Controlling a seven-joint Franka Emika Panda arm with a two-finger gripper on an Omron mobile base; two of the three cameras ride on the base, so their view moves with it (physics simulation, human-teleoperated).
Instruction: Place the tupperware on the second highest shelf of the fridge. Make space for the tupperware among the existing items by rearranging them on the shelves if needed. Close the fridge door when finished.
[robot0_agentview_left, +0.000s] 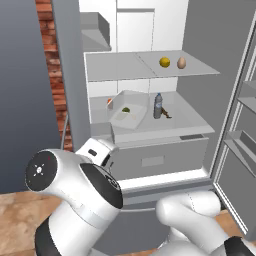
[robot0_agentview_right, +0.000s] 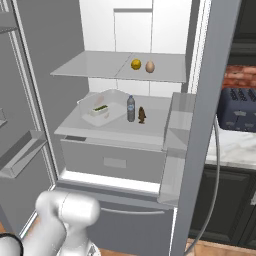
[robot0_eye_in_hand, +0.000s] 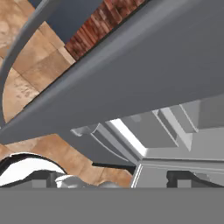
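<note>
**Tub sits in the open fridge, pincer low and empty**

The pincer (robot0_eye_in_hand: 111, 178) hangs low by the edge of the left fridge door (robot0_agentview_left: 70, 75), its two tips spread wide with nothing between them. The fridge (robot0_agentview_right: 150, 30) stands open ahead of it. Up and ahead of the pincer, the tupperware (robot0_agentview_left: 125, 114) rests on the wide shelf (robot0_agentview_left: 190, 125) just over the drawer (robot0_agentview_left: 155, 160), well apart from the tips. Beyond the tub a small red-orange piece (robot0_agentview_left: 109, 102) lies near the back wall. Just to the right of the tub stands a clear bottle (robot0_agentview_left: 158, 106), with a small brown thing (robot0_agentview_left: 166, 115) beside it. Higher still, the next shelf (robot0_agentview_left: 115, 67) carries a yellow fruit (robot0_agentview_left: 164, 62) and an egg (robot0_agentview_left: 181, 62) side by side.
</note>
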